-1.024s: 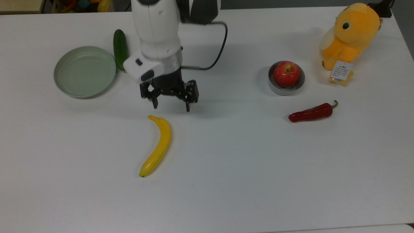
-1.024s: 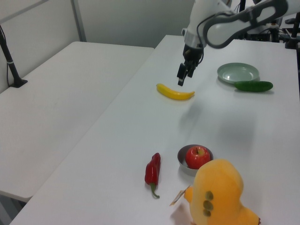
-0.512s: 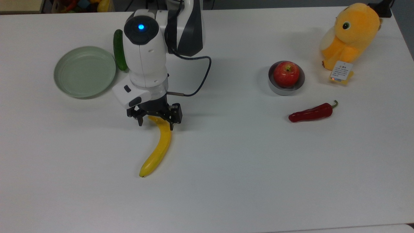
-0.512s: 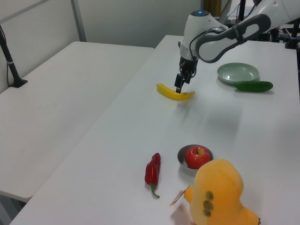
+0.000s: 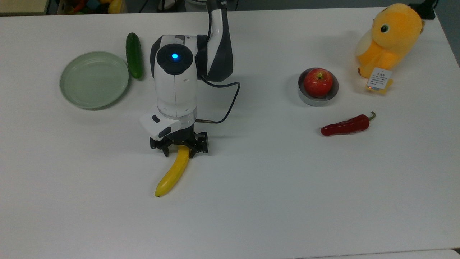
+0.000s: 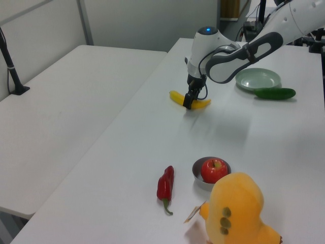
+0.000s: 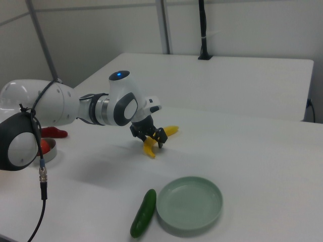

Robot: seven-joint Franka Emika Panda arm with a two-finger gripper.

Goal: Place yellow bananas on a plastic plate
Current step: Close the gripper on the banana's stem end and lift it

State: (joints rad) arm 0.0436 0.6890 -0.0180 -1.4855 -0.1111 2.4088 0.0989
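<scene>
So the hand (image 5: pixel 179 150) is down at the counter (image 5: pixel 273 194) right over the stem half of the banana (image 5: pixel 173 173), one finger on each side of it, and the banana lies flat on the counter with its dark tip pointing toward the top view's bottom edge. The fingers look spread just wider than the fruit, though honestly I can't say for sure whether the pads touch its skin yet. In the right view the hand (image 7: pixel 149 137) straddles the banana (image 7: pixel 150 148) about mid-length, and in the left view the hand (image 6: pixel 189 101) sits across the banana (image 6: pixel 176 97) too. The plastic plate (image 5: pixel 94 79) is well apart from it, up toward the top view's left, with nothing on it, and a cucumber (image 5: pixel 134 59) lies just beside its rim. Over on the top view's right there's a red apple (image 5: pixel 318 82) sitting in a small metal dish (image 5: pixel 302 94), a red chili pepper (image 5: pixel 345 126) near that, and an orange plush toy (image 5: pixel 390 41) by the far corner.
</scene>
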